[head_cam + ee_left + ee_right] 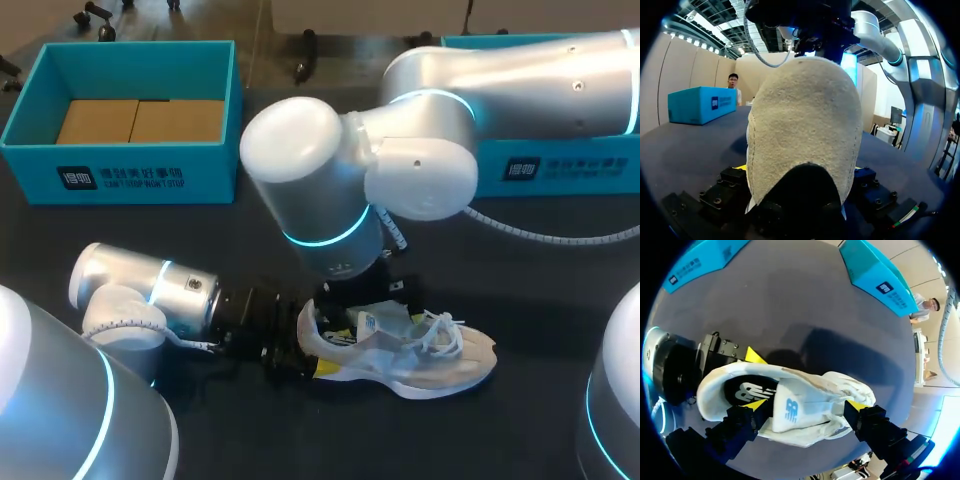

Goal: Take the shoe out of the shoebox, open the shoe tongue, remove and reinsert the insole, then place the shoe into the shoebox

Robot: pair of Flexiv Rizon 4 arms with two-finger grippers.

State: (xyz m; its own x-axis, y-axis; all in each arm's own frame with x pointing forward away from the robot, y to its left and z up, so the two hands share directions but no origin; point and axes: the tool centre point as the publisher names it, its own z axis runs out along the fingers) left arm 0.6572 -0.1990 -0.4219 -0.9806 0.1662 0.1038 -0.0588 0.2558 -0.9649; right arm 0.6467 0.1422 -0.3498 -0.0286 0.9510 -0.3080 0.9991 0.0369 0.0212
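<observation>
Left gripper (318, 352) clamped on the heel of the shoe (430, 360); heel sits between both fingers. Left arm lies low and nearly level over the table (520, 290), coming in from the near left corner, wrist pointing toward the right edge.

Right gripper (807, 405) released, fingers spread wide. One yellow tip sits at the shoe mouth against the tongue (790, 410), the other on the upper toward the toe. Right arm enters from the far right corner, elbow bent high over mid-table, wrist pointing straight down on the shoe.

Shoe on its sole, mid-table toward the near edge, toe toward the right edge. Shoebox (130, 175) at the far left corner, open, brown cardboard (140, 120) on its floor. Second teal box (560, 165) at the far right, partly behind the right arm.

Head view: right gripper mostly hidden under its own arm. Right wrist view: dark insole (747, 390) inside the shoe, and one left fingertip (755, 355) outside the heel. Left wrist view: suede heel back fills the frame.
</observation>
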